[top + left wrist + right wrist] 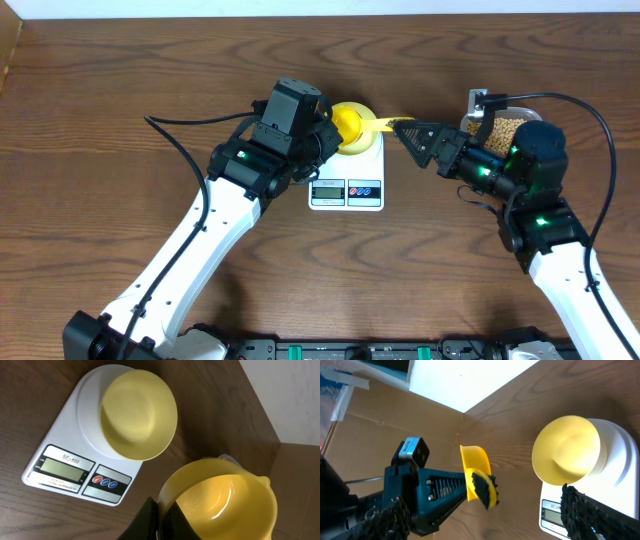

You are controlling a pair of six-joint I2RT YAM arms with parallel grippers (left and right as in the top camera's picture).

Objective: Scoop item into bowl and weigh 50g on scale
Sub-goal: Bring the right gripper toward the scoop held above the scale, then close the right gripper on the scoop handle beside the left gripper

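Fingers of left gripper [161, 512] clamped shut on yellow scoop [225, 495]; scoop empty, held above scale [65, 425]. Pale-yellow bowl [139, 415] seated on scale platform, empty. Right gripper [412, 133] spread wide at scoop's handle tip, nothing gripped. Beans [505, 128] seen in tub [478, 100] beside right arm, apart from both grippers.
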